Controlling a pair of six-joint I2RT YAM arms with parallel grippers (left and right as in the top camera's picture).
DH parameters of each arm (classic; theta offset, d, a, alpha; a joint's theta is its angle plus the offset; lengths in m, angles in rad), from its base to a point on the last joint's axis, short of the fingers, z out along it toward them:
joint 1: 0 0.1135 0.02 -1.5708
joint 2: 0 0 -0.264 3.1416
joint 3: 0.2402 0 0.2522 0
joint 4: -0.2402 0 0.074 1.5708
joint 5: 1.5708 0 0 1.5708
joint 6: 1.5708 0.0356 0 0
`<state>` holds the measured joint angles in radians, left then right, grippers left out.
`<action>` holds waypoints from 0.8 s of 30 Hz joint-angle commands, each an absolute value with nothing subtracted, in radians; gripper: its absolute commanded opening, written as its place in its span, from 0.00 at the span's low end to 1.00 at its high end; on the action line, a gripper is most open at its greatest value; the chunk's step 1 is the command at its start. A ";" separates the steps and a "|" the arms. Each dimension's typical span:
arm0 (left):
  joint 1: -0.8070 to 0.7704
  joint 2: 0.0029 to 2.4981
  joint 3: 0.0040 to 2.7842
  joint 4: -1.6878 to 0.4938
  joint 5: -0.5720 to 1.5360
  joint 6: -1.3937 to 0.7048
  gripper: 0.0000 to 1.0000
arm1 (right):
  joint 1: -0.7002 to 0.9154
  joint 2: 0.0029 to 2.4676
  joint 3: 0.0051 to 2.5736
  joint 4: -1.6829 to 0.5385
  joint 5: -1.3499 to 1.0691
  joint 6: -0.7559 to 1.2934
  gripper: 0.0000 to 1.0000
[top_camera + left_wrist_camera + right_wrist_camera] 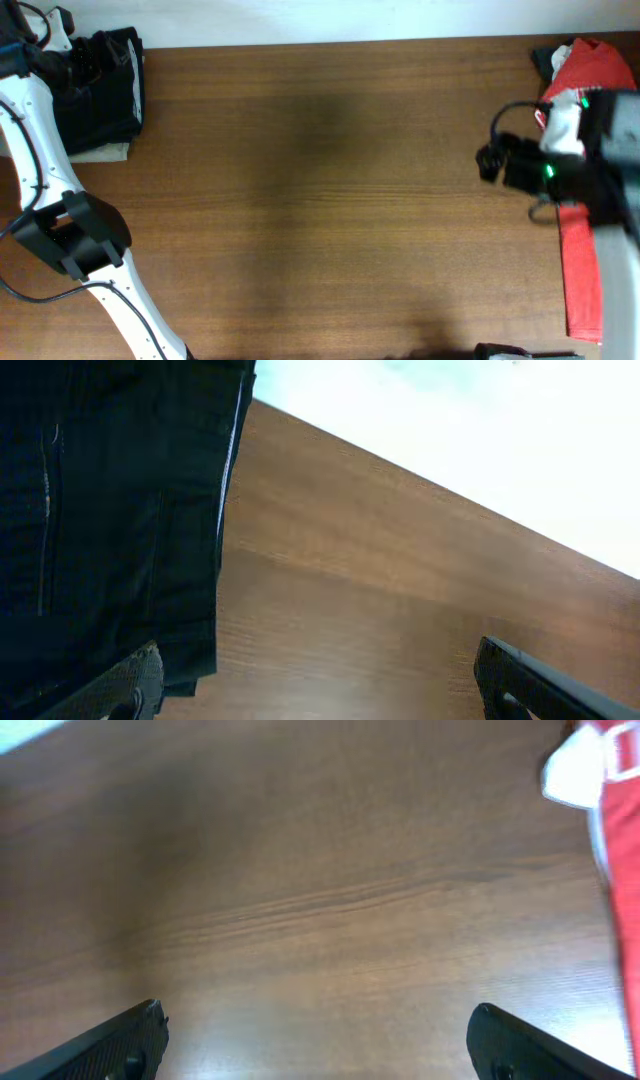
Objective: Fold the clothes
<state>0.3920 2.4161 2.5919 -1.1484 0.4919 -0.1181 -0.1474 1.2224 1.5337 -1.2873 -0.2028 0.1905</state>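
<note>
A folded black garment (108, 88) lies at the table's far left corner, on top of a pale one (105, 152). In the left wrist view the black garment (110, 510) fills the left side. My left gripper (315, 685) is open and empty just beside its edge; in the overhead view it sits by the garment (75, 62). A red garment (585, 190) with a white part lies along the right edge. My right gripper (490, 160) is open and empty over bare wood, left of the red garment (620, 830); its fingers show in the right wrist view (318, 1040).
The brown wooden table (320, 200) spans the view. The left arm's white links and black elbow (70, 235) lie over the table's left side. A dark cloth bit (548, 58) lies at the top of the red garment.
</note>
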 commanded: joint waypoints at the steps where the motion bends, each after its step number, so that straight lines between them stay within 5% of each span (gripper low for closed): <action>1: 0.395 2.407 2.598 -1.147 0.516 -0.119 0.99 | -0.109 1.071 1.545 -1.404 -0.146 0.173 0.99; 17: 0.395 2.406 2.598 -1.146 0.516 -0.119 0.99 | -0.110 0.856 1.539 -1.471 -0.150 0.172 0.99; 24: 0.395 2.406 2.598 -1.146 0.516 -0.119 0.99 | -0.012 0.550 1.135 -1.037 -0.141 0.169 0.99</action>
<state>0.3920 2.4161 2.5919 -1.1473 0.4999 -0.1181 -0.0364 0.6628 1.3037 -1.1431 -0.1566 0.1772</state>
